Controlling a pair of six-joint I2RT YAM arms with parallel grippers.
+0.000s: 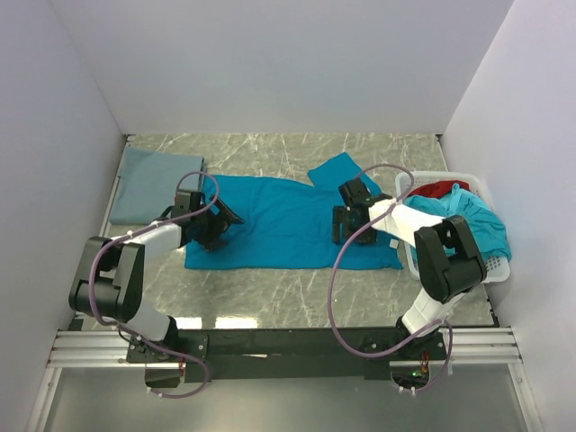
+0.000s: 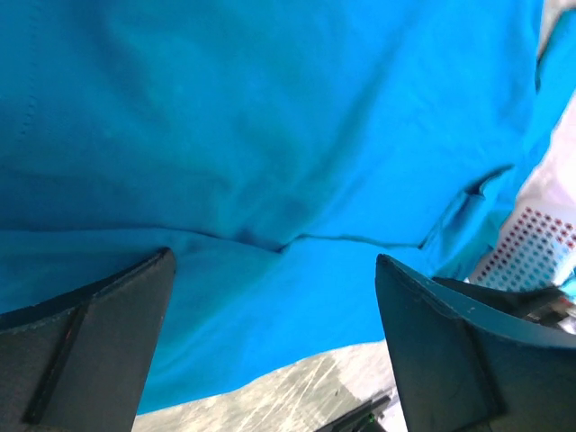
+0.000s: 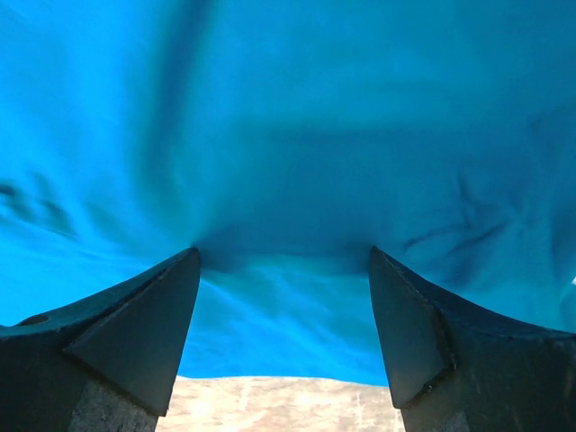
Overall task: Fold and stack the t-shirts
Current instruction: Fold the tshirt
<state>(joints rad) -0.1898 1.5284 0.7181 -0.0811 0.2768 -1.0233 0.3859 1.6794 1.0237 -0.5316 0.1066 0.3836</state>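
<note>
Top external: marbled table (image 1: 297, 292) between white walls (image 1: 270, 63), teal t-shirt (image 1: 279, 225) flat, left fingers (image 2: 99, 342) and right fingers (image 3: 135, 333) wide apart.

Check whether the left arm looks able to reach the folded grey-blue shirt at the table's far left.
Probably yes. The grey-blue shirt lies close beside the left gripper, with nothing standing between them. The gripper is open and empty, over the spread teal shirt.

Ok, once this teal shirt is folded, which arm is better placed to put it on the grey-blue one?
Left, probably. The grey-blue shirt lies at the far left, close to the left tool. The right tool is over the other end of the teal shirt, by the basket.
</note>
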